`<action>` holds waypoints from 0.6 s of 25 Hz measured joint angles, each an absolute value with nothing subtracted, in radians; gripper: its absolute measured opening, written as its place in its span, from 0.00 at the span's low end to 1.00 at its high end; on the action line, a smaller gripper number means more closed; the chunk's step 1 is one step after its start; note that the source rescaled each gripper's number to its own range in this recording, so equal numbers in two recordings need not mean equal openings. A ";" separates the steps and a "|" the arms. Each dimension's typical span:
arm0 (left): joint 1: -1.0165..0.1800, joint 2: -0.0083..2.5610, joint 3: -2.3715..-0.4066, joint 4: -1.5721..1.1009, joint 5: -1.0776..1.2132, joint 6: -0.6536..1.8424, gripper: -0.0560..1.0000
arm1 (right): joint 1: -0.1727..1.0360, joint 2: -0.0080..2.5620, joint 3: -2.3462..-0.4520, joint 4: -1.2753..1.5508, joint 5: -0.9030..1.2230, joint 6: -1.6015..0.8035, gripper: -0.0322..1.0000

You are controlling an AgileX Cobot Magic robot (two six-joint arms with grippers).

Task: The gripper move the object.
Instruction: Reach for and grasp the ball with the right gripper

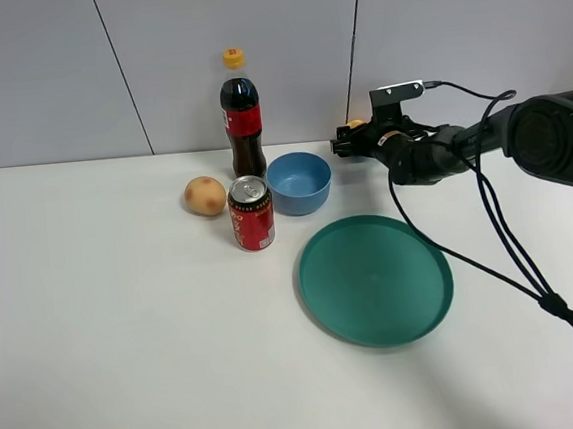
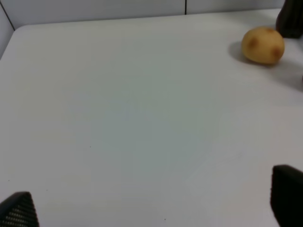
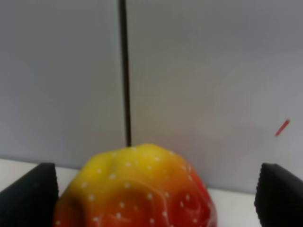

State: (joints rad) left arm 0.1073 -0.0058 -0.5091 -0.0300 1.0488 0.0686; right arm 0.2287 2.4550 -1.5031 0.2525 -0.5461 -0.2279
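Observation:
The object (image 3: 137, 189), a bumpy ball that is yellow on top and red-orange below with small white dots, fills the space between my right gripper's (image 3: 154, 198) black fingers (image 3: 28, 196). One finger presses against its side and the jaws stand wide around it. In the exterior high view only a yellow bit of the object (image 1: 356, 124) shows above the right gripper (image 1: 344, 144), near the table's back edge, right of the blue bowl. My left gripper (image 2: 151, 205) hangs open over bare table, nothing between its fingertips (image 2: 286, 194).
A tan round fruit (image 1: 205, 196) (image 2: 263, 45), a red can (image 1: 251, 214), a cola bottle (image 1: 242, 118) and a blue bowl (image 1: 305, 199) stand at the back middle. A green plate (image 1: 372, 277) lies in front of the bowl. Black cables (image 1: 511, 255) trail over the right side.

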 joint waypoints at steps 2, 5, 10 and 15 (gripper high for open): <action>0.107 -0.006 -0.509 -0.030 1.049 0.069 1.00 | 0.229 2.462 -1.505 0.250 -0.541 -0.203 0.74; 0.107 -0.006 -0.509 -0.030 1.049 0.069 1.00 | 0.230 2.477 -1.505 0.252 -0.511 -0.197 0.74; 0.107 -0.006 -0.509 -0.030 1.049 0.069 1.00 | 0.228 2.491 -1.503 0.256 -0.494 -0.196 0.50; 0.107 -0.006 -0.509 -0.030 1.049 0.069 1.00 | 0.230 2.491 -1.503 0.256 -0.497 -0.190 0.12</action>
